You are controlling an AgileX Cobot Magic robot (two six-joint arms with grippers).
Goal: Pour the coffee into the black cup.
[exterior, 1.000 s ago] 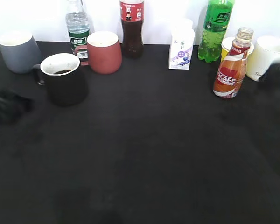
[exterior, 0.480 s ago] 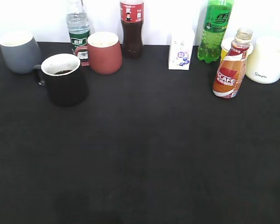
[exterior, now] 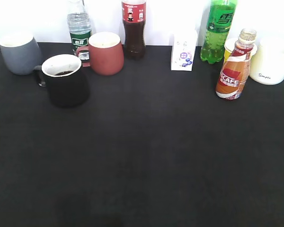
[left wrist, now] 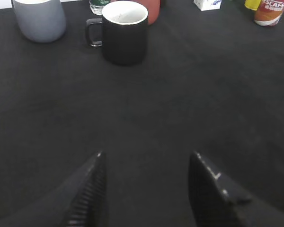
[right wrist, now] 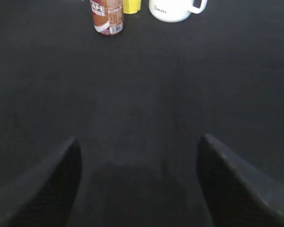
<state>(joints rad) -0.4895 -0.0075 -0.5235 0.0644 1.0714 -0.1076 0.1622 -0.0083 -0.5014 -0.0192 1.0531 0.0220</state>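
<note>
A small clear curvy coffee bottle (exterior: 234, 66) with an orange wrapper stands uncapped at the table's right, beside a white mug (exterior: 271, 64). A glossy black cup (exterior: 65, 80) sits far left, before a maroon mug (exterior: 105, 53). Left gripper (left wrist: 146, 165) and right gripper (right wrist: 138, 151) hover spread, empty.
</note>
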